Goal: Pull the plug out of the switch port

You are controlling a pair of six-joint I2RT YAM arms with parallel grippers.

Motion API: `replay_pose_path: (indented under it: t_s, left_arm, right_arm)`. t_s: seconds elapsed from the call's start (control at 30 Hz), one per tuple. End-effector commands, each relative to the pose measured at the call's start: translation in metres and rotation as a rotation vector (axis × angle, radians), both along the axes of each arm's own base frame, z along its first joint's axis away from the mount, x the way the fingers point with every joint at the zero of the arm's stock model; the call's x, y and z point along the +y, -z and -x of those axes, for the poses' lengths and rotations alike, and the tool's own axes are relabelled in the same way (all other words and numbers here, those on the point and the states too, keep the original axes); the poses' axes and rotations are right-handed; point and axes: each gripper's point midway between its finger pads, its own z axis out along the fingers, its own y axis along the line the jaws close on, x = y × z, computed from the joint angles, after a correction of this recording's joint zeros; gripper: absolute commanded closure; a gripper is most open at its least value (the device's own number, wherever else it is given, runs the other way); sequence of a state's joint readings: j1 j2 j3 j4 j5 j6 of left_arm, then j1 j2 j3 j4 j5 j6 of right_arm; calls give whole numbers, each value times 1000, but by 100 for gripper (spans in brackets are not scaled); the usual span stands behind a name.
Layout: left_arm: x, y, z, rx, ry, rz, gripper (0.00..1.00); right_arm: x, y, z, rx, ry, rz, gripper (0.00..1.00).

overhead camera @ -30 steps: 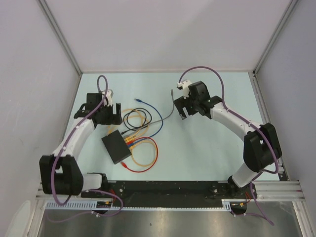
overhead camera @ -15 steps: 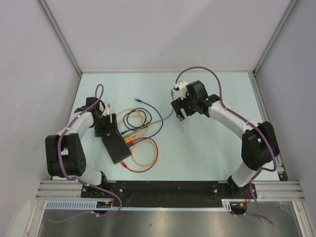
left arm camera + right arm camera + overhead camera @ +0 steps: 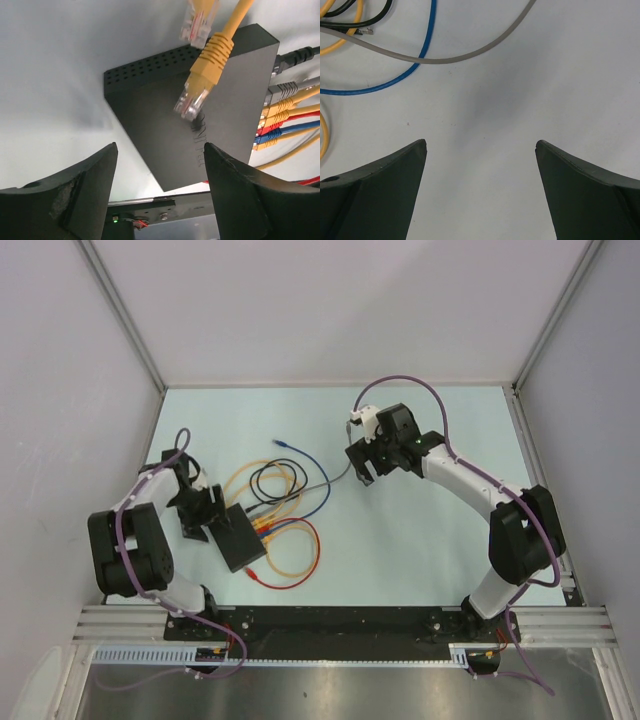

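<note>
The black switch (image 3: 237,537) lies left of centre on the table. In the left wrist view it (image 3: 165,125) fills the middle, with several plugs (image 3: 272,117) (black, grey, yellow, red, blue) seated in the ports along its right edge. A loose yellow plug (image 3: 202,82) and a clear plug (image 3: 197,22) show over its top. My left gripper (image 3: 203,512) is open and empty just left of the switch, its jaws (image 3: 160,147) spread wide around the near corner. My right gripper (image 3: 363,475) is open and empty (image 3: 480,142) over bare table, far right of the switch.
Coils of yellow, red, blue, black and grey cable (image 3: 285,510) spread to the right of the switch. A grey cable (image 3: 470,57) and a blue cable (image 3: 420,65) lie ahead of the right gripper. The black base rail (image 3: 340,620) runs along the near edge.
My left gripper has swung back and down from above the switch to its left side. The right gripper has shifted slightly left. The switch has not visibly moved.
</note>
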State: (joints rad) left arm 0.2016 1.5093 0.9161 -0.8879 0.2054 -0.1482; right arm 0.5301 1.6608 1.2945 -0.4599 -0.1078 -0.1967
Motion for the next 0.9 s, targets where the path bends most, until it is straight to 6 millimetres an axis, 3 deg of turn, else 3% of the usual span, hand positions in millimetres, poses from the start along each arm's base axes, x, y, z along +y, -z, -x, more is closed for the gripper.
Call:
replay_pose_path:
  t_s: [0.0, 0.1, 0.33, 0.37, 0.53, 0.67, 0.77, 0.87]
  left_arm:
    - [-22, 8, -4, 48, -20, 135, 27]
    - [-36, 13, -10, 81, 25, 186, 29]
    - [-77, 11, -54, 45, 191, 212, 34]
    - [-95, 12, -55, 52, 249, 216, 34]
    - [-138, 5, -85, 7, 364, 255, 35]
    - [-171, 13, -92, 22, 463, 282, 35]
    - [-183, 10, -96, 11, 517, 290, 35]
    - [-175, 3, -109, -34, 510, 230, 32]
  right_arm:
    - [8, -17, -6, -44, -20, -11, 4]
    - [4, -16, -6, -44, -17, 4, 4]
    - [-1, -13, -2, -27, -15, 1, 4]
    - [-2, -13, -1, -26, -19, 3, 4]
    - [-11, -17, -1, -10, -17, -14, 5]
    - [-20, -20, 4, 27, -19, -51, 5]
    - [-24, -22, 7, 54, -28, -80, 6]
    - [-19, -24, 8, 60, -60, -115, 5]
